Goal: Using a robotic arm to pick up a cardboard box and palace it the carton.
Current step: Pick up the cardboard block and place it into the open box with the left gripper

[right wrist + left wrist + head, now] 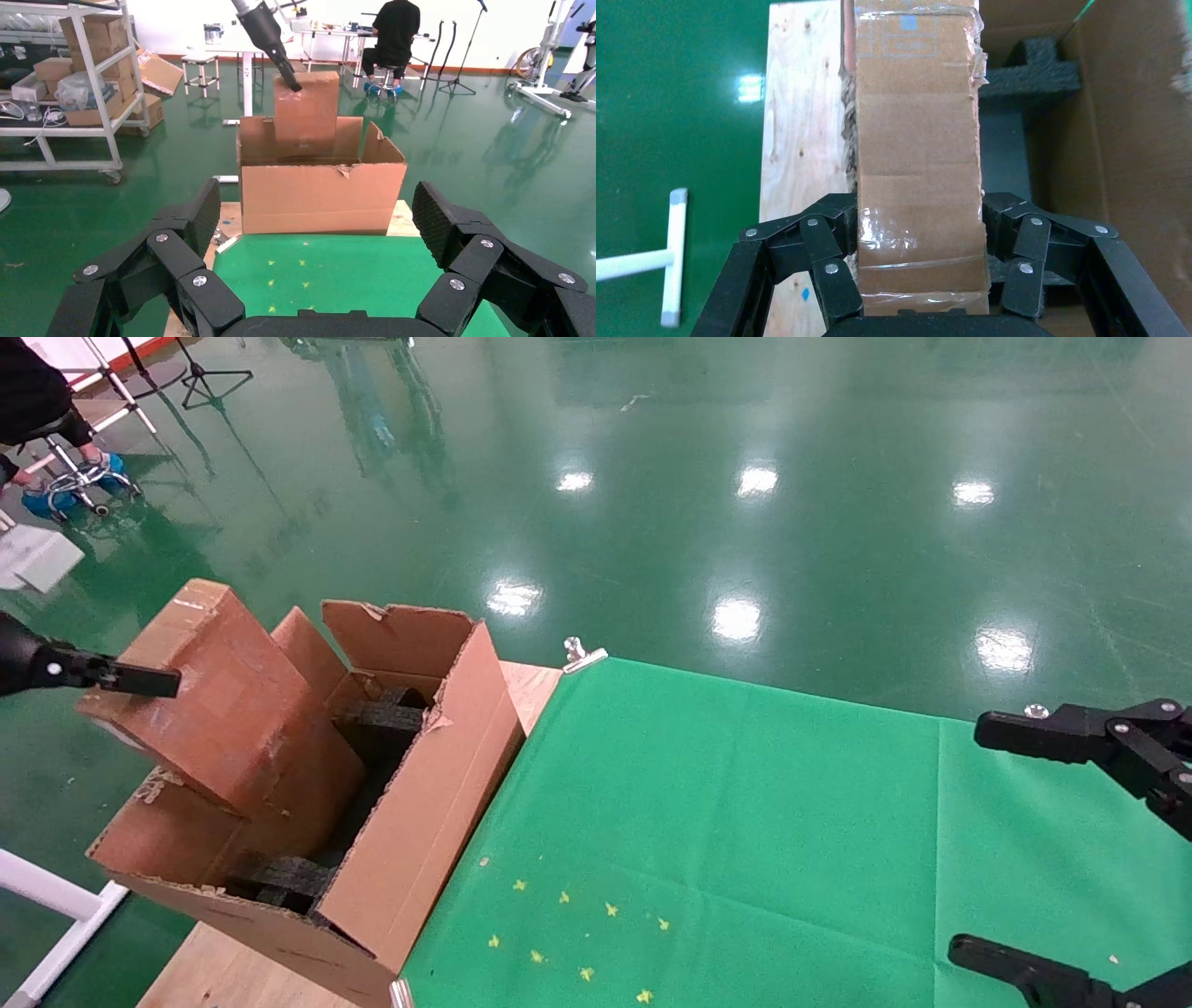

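Brown taped cardboard box (209,700) clamped in the left gripper (919,242), hanging over the carton (410,822): the placing step.

Black fingers (831,270) of the left gripper press both broad sides of the box, whose lower end seems already inside the carton's mouth at the far-left flaps, above the black foam blocks (386,714). Its long axis runs steeply, upper end tilted outward toward the left arm. Next, I judge, it must go lower and level out between the foam before the fingers part. The right gripper (313,232) idles spread wide over the green cloth (745,822), holding nothing.
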Robot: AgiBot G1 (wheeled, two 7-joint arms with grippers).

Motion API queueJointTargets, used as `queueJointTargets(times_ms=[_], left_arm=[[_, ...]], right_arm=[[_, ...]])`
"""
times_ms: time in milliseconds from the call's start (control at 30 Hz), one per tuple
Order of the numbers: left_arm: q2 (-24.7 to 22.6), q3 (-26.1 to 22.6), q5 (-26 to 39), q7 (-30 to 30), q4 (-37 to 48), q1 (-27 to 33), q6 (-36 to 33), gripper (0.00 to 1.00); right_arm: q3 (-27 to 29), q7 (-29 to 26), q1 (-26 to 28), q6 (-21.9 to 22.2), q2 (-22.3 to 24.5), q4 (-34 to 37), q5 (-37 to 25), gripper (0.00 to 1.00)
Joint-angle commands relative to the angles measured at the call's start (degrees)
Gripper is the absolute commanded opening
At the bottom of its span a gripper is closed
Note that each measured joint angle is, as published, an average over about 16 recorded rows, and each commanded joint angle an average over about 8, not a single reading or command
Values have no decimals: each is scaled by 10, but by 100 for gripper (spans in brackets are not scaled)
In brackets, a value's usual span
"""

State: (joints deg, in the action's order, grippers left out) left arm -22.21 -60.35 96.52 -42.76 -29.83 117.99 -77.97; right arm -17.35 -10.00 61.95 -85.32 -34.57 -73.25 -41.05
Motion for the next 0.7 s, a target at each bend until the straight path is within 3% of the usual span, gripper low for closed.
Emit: queueJointTargets(times_ms=[33, 700], left_arm=[[-7, -2, 0, 7, 17, -10, 11, 0], [-75, -8, -11, 47, 164, -79, 86, 0]], right_arm=[[0, 0, 0, 0, 0, 0, 0, 100], [-1, 0, 0, 0, 0, 0, 0, 100]])
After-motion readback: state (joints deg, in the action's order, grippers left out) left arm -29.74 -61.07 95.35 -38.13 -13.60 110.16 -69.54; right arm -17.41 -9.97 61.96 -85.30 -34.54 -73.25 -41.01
